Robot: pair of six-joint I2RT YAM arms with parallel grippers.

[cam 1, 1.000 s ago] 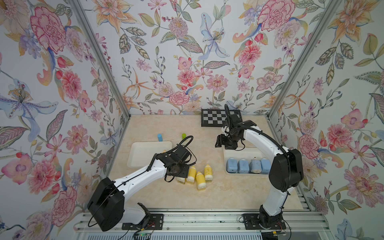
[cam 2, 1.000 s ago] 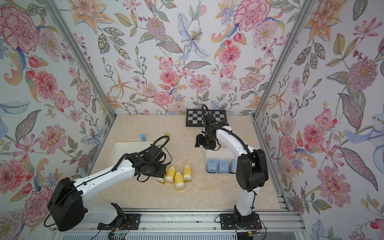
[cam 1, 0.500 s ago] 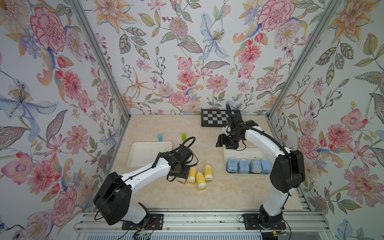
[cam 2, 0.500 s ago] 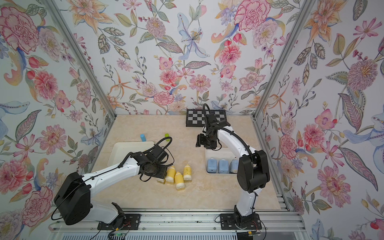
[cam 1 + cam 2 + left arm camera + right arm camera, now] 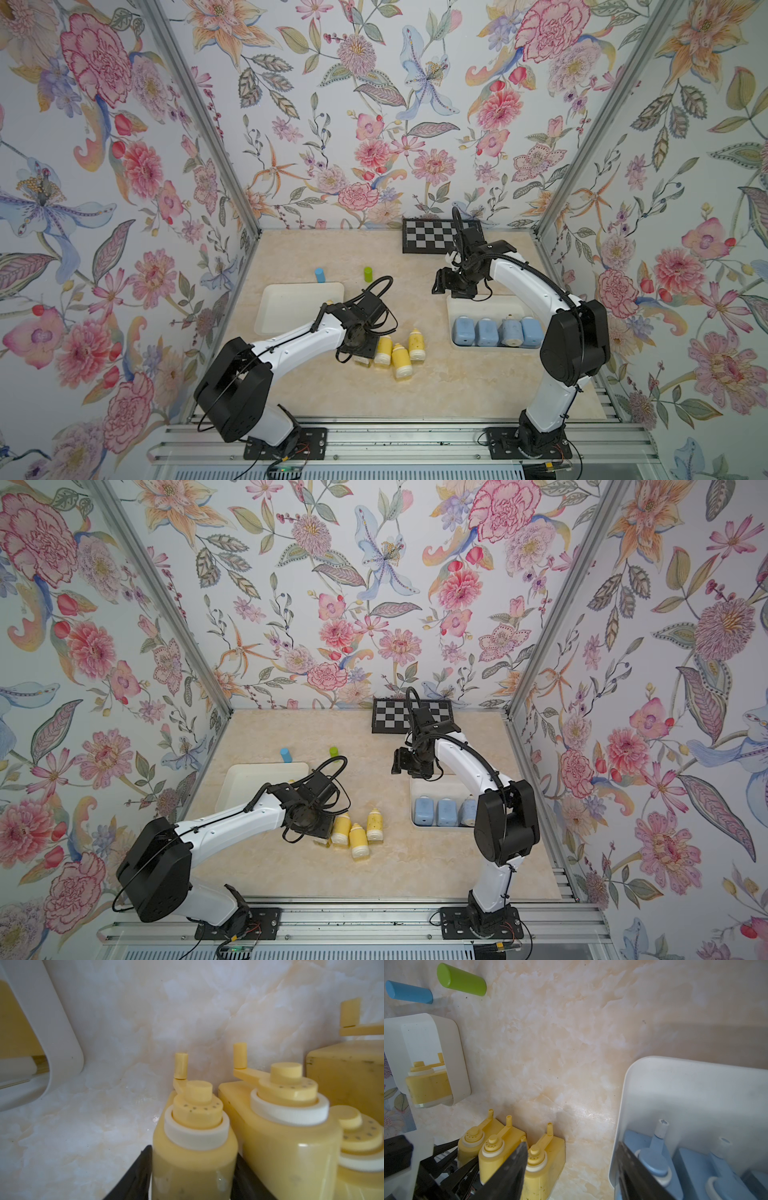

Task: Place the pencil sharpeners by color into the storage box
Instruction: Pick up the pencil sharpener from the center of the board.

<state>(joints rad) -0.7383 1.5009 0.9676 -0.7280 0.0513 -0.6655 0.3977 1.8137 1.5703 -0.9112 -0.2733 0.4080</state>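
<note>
Four yellow pencil sharpeners lie in a cluster mid-table. My left gripper (image 5: 192, 1152) is closing on the leftmost yellow sharpener (image 5: 193, 1169), its black fingers (image 5: 137, 1174) at both sides. That one is mostly hidden under the wrist in both top views; three others (image 5: 401, 359) (image 5: 358, 840) lie just to its right. Another yellow sharpener (image 5: 428, 1084) rests in the left white storage box (image 5: 291, 291). Several light blue sharpeners (image 5: 486, 331) stand in a row in the right storage box (image 5: 486, 300). My right gripper (image 5: 571, 1145) hovers open and empty above the bare table beside that box.
A small blue cylinder (image 5: 319, 274) and a green cylinder (image 5: 368, 274) stand upright behind the left box. A checkerboard (image 5: 432, 240) lies at the back wall. Flowered walls close in the table on three sides.
My left gripper's jaws have narrowed onto the leftmost yellow sharpener, and the left arm shifted slightly. The right arm has barely moved.
</note>
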